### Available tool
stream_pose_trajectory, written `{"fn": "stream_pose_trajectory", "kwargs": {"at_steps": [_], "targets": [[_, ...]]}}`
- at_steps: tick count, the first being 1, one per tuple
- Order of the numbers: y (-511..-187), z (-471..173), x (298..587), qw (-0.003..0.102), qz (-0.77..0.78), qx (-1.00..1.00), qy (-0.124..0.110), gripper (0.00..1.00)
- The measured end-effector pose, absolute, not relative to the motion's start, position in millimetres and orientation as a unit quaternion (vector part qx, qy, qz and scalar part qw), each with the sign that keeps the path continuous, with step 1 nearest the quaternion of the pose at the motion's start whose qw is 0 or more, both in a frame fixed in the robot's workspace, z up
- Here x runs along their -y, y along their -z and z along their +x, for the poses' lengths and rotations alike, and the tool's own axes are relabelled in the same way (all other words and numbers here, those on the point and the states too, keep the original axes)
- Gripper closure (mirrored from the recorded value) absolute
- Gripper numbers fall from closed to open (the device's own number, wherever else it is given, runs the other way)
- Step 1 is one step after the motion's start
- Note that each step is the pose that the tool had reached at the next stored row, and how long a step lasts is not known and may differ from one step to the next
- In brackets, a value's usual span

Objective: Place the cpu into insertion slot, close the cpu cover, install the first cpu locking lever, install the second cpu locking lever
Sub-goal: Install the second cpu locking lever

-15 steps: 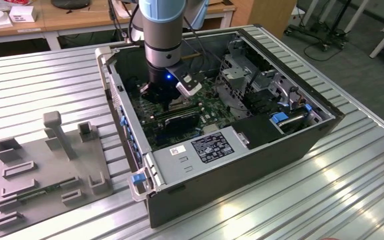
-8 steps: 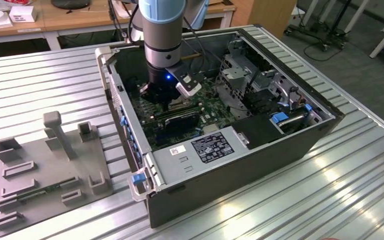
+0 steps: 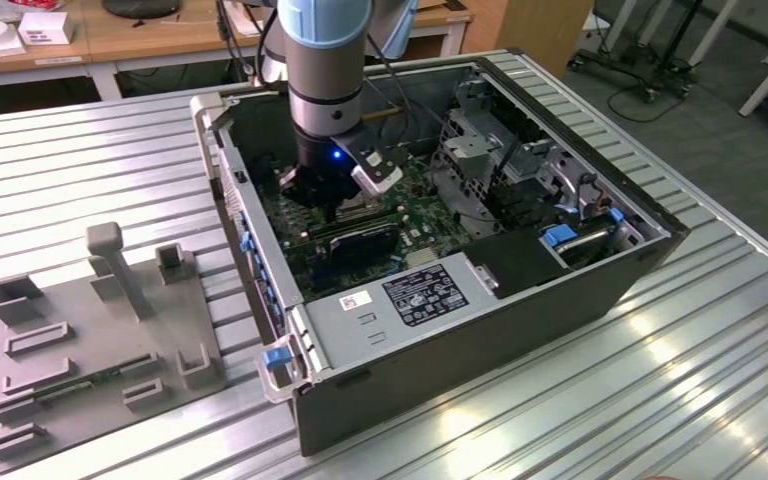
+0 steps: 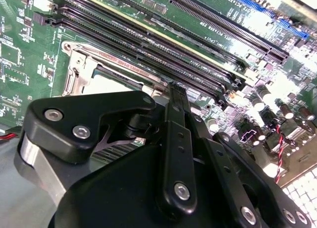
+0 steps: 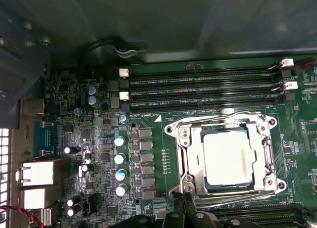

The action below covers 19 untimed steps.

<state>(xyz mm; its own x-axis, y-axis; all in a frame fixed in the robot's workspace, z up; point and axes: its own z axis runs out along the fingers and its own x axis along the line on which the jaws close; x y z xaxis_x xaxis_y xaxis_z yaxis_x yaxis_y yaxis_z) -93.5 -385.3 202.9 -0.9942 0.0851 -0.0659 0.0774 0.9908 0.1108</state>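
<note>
In the exterior view you see the arm reaching down into the open computer case, which stands on the ribbed metal surface, with the jaws of the gripper low over the green motherboard; a grey fixture plate lies well apart from them on the same surface. In the second wrist view you look past the black gripper body, and its fingers come together into one narrow tip, so you can judge the jaws pressed together with nothing between them. That tip sits right at the edge of the insertion slot, beside the long black memory slots; whether it touches metal you cannot tell. In the first wrist view the cpu lies seated in the insertion slot, its pale grey face showing through the window of the cpu cover, and that silvery frame appears folded down flat around the chip. The jaw tips of the gripper are at the slot's near rim, close to a thin lever wire running along that edge. So you can take placing the chip and closing the cover as done. Whether either locking lever is latched you cannot tell, so treat the levers as the work left.
</note>
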Motion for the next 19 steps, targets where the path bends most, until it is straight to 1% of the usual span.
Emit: {"fn": "stream_pose_trajectory", "kwargs": {"at_steps": [19], "targets": [[-200.1,-94.8,385.2,0.035,0.041,-0.997,-0.059,0.90]]}}
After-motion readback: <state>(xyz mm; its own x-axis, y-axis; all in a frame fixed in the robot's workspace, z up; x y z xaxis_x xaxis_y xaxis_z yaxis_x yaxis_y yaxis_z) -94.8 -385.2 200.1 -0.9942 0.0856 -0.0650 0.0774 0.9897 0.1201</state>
